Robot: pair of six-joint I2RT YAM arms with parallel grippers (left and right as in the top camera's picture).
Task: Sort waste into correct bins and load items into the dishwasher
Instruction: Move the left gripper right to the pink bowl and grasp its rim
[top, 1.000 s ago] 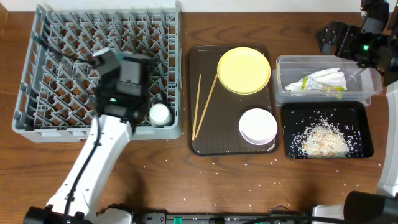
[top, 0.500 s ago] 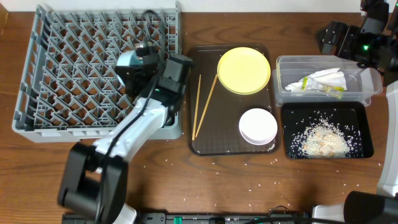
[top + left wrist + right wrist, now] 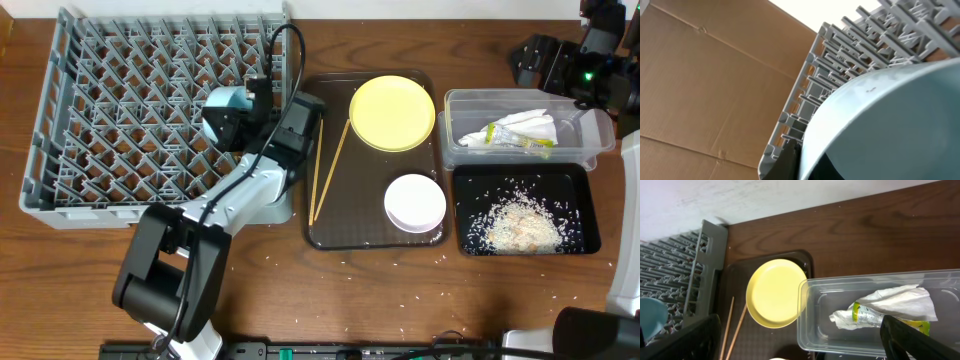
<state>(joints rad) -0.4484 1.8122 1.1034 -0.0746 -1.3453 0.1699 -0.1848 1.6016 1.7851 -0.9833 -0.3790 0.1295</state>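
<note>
My left arm (image 3: 235,195) reads as white links with black joints, a black cable (image 3: 297,50) looped off its wrist. The right arm (image 3: 570,65) is white and black, small green light (image 3: 588,74) glowing.

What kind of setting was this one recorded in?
Probably a lab bench staged as a dish-clearing station: a large grey plastic dish rack and a dark brown serving tray sit on a wooden table, with plain cardboard sheeting behind the rack.
</note>
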